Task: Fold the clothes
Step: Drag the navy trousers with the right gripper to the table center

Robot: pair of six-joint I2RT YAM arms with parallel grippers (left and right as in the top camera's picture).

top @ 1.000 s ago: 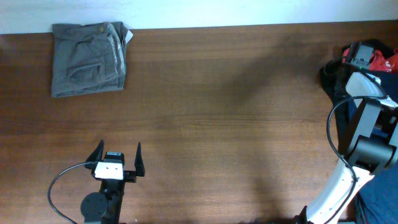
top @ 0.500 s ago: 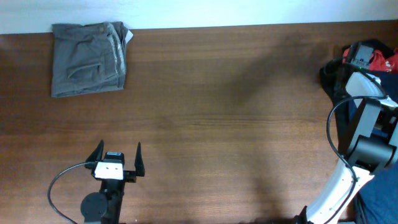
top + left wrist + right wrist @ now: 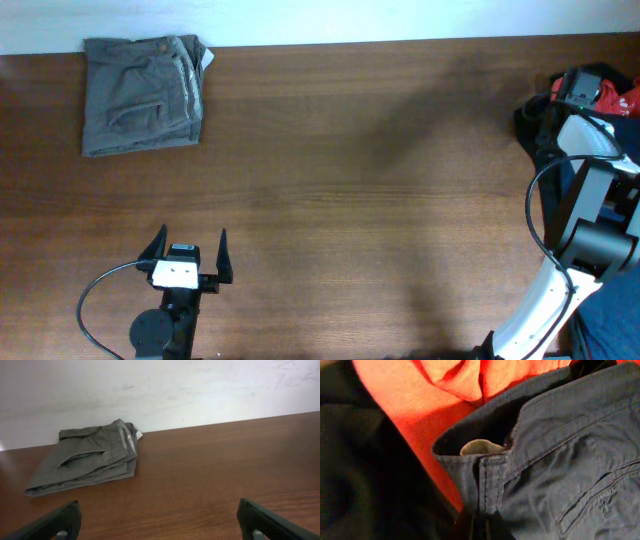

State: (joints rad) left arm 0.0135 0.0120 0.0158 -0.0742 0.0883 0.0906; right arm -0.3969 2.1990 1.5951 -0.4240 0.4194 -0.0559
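The right tool (image 3: pixel 480 524) has its two fingers together at the bottom of its wrist view. The front seam of the navy garment (image 3: pixel 560 460) runs down between them, so I judge it is clamped on the waistband there, but only on a narrow piece of cloth. Directly ahead of the fingers the waistband stands open like a mouth. To the right of the tool the navy cloth spreads out, with a pocket seam on it. Ahead of the tool and to its left lies the red T-shirt (image 3: pixel 420 390), touching the navy garment. Further left is the black garment (image 3: pixel 355 485), also pressed against the others.

The first risk is the grip. It holds so little cloth that the weight of the garment may pull it out when the arm lifts. The second risk is the pile. The three pieces lie tightly together, so a pull on the navy one may drag the red or the black one with it, or push them off the surface (image 3: pixel 380 200), because the pile sits at its edge.

The left tool (image 3: pixel 192 240) has its fingers wide apart and holds nothing. It is well apart from the pile, so it cannot help at once. Ahead of it and a little to its left, the grey-olive trousers (image 3: pixel 143 95) lie folded.
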